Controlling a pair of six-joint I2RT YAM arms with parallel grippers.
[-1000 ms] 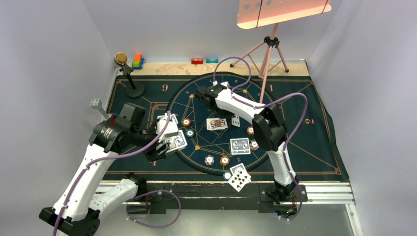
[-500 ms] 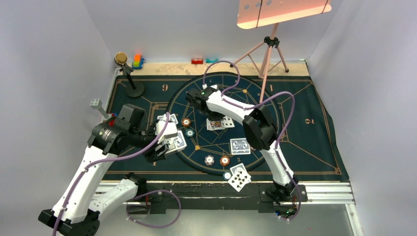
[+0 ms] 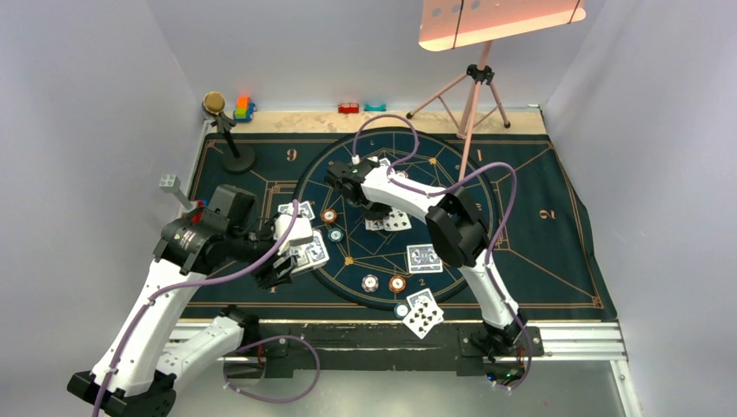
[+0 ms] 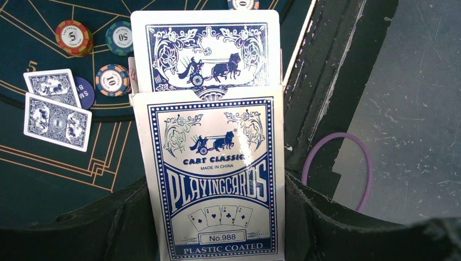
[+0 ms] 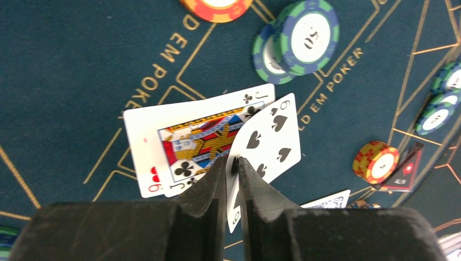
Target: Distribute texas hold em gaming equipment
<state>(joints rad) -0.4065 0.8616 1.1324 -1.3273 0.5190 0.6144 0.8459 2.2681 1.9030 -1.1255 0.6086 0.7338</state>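
Right fingers, pinched shut on the spade card, have swung left; the card now overlaps the jack of clubs just beyond them, ready to lay. Left gripper clamps the card box.

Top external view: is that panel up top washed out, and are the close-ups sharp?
Top external view: the panel is not overexposed, just salmon-pink. Left wrist view: the card box is sharp, print readable. Right wrist view: the spade card is crisp; the right tool looks dark and soft.
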